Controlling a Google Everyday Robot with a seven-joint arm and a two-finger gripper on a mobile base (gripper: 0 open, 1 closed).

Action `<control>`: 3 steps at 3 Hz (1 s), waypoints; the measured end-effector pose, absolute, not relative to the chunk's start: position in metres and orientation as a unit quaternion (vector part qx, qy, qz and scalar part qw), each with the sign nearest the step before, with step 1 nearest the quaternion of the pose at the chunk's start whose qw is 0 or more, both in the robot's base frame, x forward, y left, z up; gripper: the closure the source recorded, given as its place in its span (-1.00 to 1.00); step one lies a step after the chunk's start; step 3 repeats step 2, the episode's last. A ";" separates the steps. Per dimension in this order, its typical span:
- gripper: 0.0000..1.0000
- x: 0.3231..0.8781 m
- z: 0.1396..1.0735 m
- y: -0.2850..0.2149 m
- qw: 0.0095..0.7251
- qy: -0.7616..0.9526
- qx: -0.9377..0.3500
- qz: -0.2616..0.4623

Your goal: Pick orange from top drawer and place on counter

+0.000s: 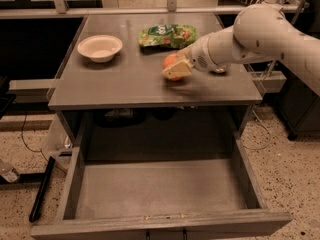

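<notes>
The orange (170, 62) is by my open gripper (175, 69), just above or on the grey counter (125, 84) at its right middle. I cannot tell whether the fruit touches the surface. The white arm reaches in from the right. The top drawer (155, 189) stands pulled fully open below the counter, and its flat grey bottom holds nothing.
A white bowl (100, 48) sits at the counter's back left. A green snack bag (167, 35) lies at the back middle, just behind my gripper. A black pole (41, 189) lies on the speckled floor left of the drawer.
</notes>
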State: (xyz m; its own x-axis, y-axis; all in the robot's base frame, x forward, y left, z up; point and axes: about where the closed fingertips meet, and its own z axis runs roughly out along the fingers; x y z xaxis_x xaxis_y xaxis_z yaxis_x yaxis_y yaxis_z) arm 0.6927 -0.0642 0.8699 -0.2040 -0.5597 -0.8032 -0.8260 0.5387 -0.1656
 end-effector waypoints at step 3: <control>-1.00 0.693 0.870 -0.064 0.437 0.761 -0.455 0.153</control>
